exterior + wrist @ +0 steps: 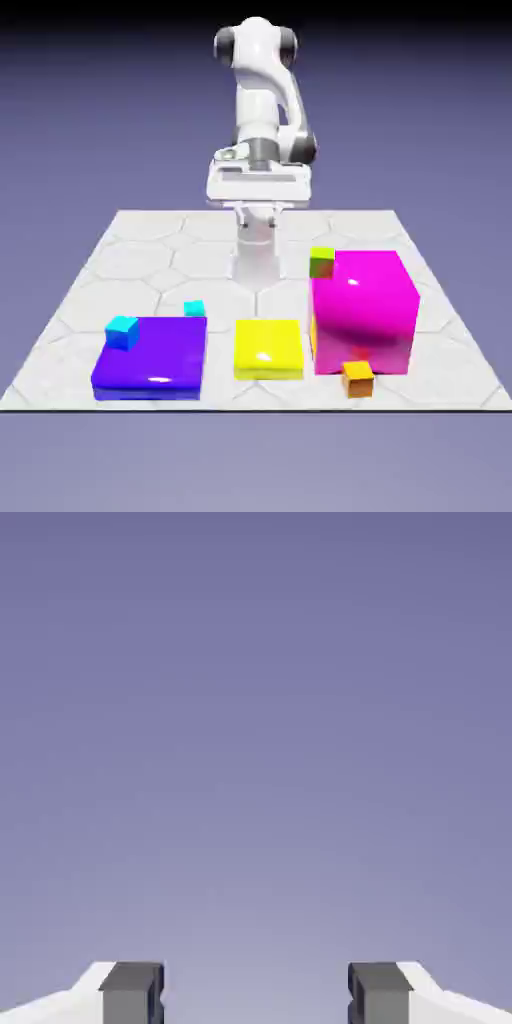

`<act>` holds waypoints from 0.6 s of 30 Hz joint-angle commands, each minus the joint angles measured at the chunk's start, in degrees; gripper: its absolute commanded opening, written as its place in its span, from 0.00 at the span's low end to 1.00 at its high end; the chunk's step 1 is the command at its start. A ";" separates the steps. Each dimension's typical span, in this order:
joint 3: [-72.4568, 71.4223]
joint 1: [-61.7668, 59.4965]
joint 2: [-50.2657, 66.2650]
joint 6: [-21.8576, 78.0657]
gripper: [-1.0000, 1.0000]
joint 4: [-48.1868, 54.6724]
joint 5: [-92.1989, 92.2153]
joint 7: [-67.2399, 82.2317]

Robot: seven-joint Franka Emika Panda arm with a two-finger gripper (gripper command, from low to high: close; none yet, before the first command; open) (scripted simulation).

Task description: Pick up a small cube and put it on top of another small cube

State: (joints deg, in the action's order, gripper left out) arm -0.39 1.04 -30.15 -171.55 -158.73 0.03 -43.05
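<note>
The small cube [358, 378], tiny and orange, rests on the table just in front of the magenta block [363, 312], near the front edge. My gripper [259, 220] hangs well above the table's far side, high and far from the orange cube. In the hand view the gripper [256, 997] is open: its two grey fingertips [130, 994] stand wide apart with nothing between them, and only the blue-violet backdrop shows beyond. The orange cube is out of the hand view.
A tiny green cube [321, 262] sits at the magenta block's upper back corner. One tiny cyan cube [122, 331] lies on the flat blue block [150, 362], another cyan cube [194, 308] just behind it. A yellow block [268, 348] stands between the blue and magenta blocks.
</note>
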 commanded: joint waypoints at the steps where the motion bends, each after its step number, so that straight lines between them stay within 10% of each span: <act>1: -0.33 0.29 2.08 2.04 0.50 1.89 0.03 -0.49; 18: -5.89 5.30 37.38 36.70 0.50 33.95 0.48 -8.88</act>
State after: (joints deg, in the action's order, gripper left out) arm -6.28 6.42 7.22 -134.85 -124.78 0.51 -51.93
